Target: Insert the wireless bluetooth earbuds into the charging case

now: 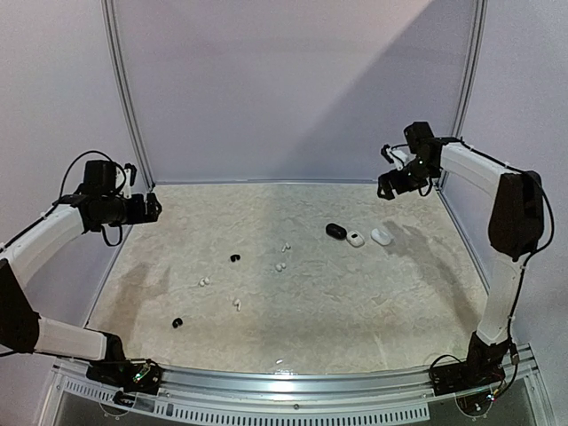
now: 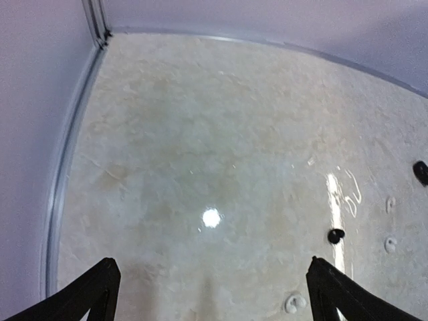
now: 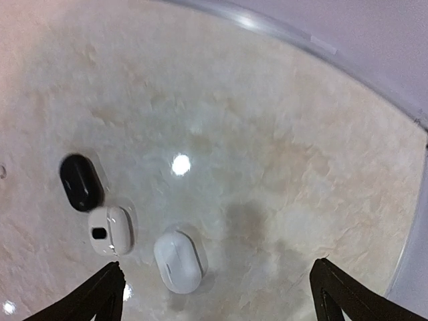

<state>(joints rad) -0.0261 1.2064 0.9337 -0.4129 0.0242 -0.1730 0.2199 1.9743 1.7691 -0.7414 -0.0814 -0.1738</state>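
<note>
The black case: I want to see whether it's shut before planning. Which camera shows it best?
The right wrist view: the black case is large there, seen from above. Top external shows only a small dark oval. Left wrist shows a dark sliver at its right edge, possibly it.
</note>
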